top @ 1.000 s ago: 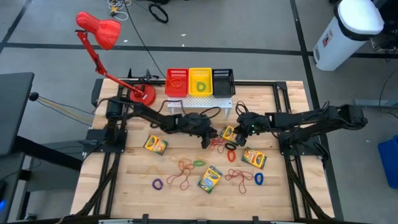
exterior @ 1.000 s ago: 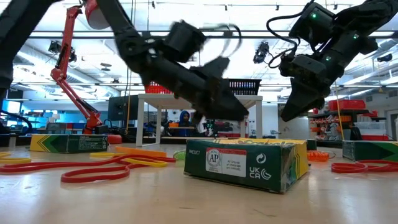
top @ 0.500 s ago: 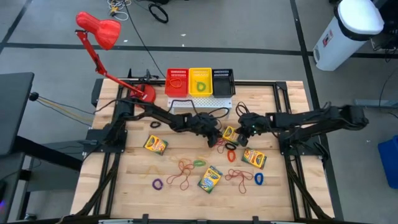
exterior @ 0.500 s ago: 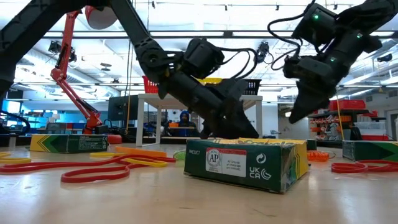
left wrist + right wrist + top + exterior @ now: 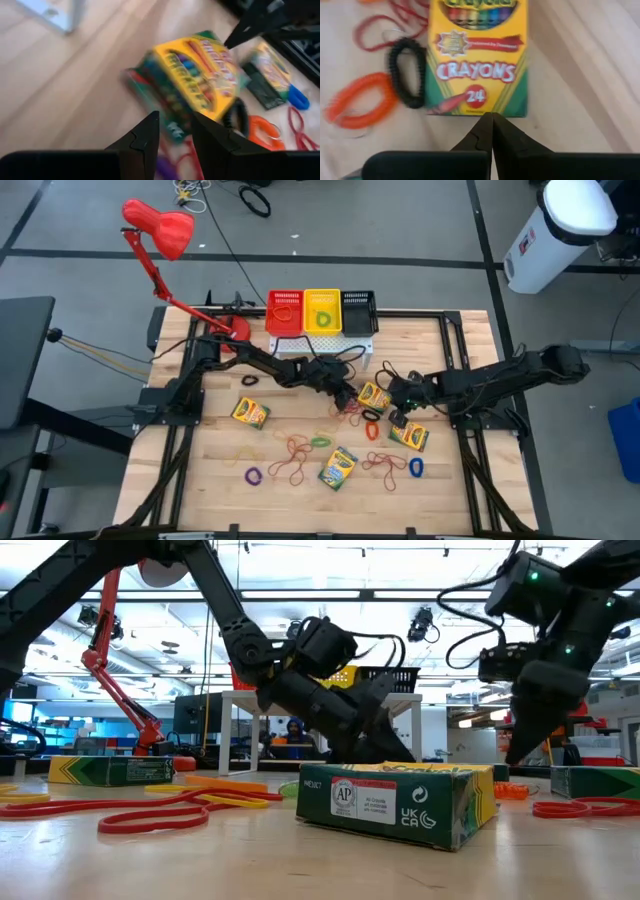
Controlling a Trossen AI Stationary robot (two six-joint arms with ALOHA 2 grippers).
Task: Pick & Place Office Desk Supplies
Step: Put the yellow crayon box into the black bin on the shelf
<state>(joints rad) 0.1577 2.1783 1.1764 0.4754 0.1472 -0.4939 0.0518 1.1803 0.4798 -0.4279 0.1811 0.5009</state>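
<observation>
Mid-table, a crayon box (image 5: 372,395) lies diagonal between the part-open left hand (image 5: 345,402) and closed right hand (image 5: 393,416).

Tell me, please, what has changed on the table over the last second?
The right gripper closed empty and moved back from the middle crayon box toward the box nearer its own side. The left gripper reached further toward the middle box, fingers apart. Boxes and bands stayed put.
</observation>
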